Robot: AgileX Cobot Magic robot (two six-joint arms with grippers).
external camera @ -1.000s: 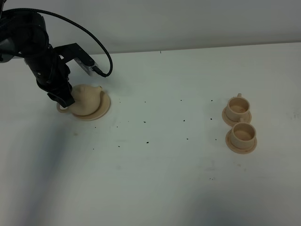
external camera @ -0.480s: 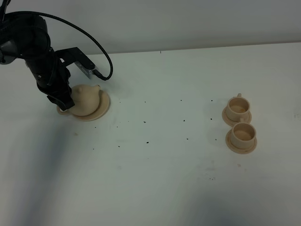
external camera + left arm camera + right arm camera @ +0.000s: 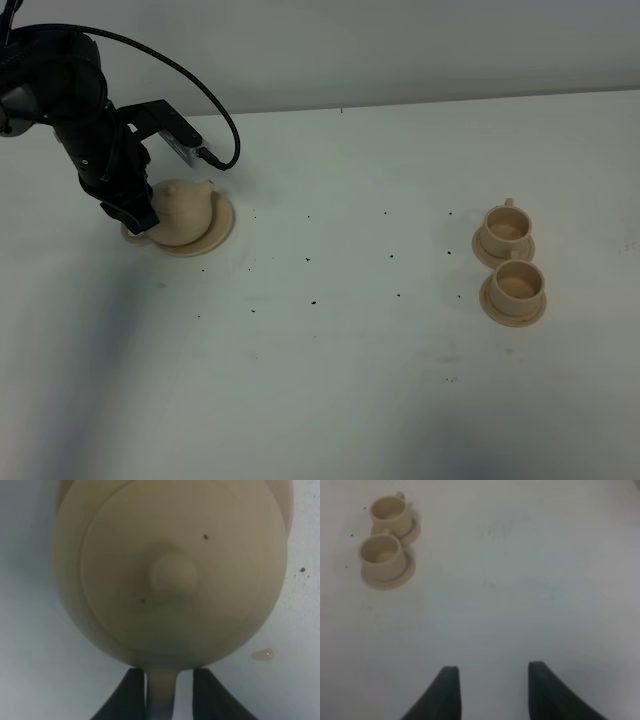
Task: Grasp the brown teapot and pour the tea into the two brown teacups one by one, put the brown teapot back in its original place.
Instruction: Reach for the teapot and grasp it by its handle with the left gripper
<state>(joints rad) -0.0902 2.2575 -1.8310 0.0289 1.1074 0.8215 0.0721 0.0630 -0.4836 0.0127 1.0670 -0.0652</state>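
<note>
Left gripper (image 3: 169, 680) straddles the handle of the brown teapot (image 3: 183, 212), jaws narrowed, a sliver of gap on one side; right gripper (image 3: 493, 670) spread wide, empty

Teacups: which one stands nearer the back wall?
The far teacup, higher in the exterior high view, its handle showing; the other teacup stands in front of it.

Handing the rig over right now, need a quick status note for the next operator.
Left gripper: jaws straddle the teapot handle; firm grip not clear.
Right gripper: open, empty, over the table.
The teapot sits on its saucer, left side. Far cup and near cup stand at right.
Done: reach to the handle.
Left: grasp, lift, pour into each cup, return the teapot to the saucer.
</note>
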